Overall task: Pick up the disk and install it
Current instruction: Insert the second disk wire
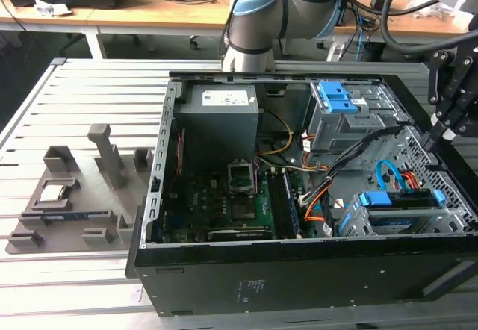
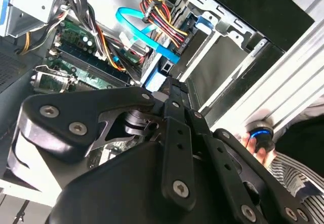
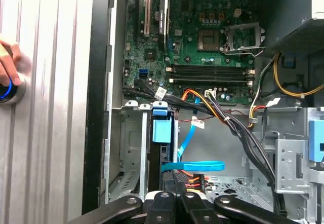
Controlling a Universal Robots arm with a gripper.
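Note:
The disk (image 1: 397,200) sits in the lower drive cage (image 1: 351,218) of the open computer case, at the exterior view's right, its blue bracket rails showing along its top. In the first wrist view the disk (image 3: 162,131) stands edge-on in the cage with a blue tab at its end. My gripper (image 1: 432,137) hangs above and to the right of the cage, apart from the disk. Its black fingers lie together in both wrist views (image 3: 174,197) (image 2: 169,84), with nothing seen between them.
A light blue flat cable (image 3: 192,166) and a bundle of orange and black wires (image 3: 223,113) run beside the cage. A blue latch (image 1: 336,97) tops the upper grey drive bay. A hand (image 3: 9,67) rests on a blue-lit button on the slatted table. Grey holders (image 1: 75,203) stand left of the case.

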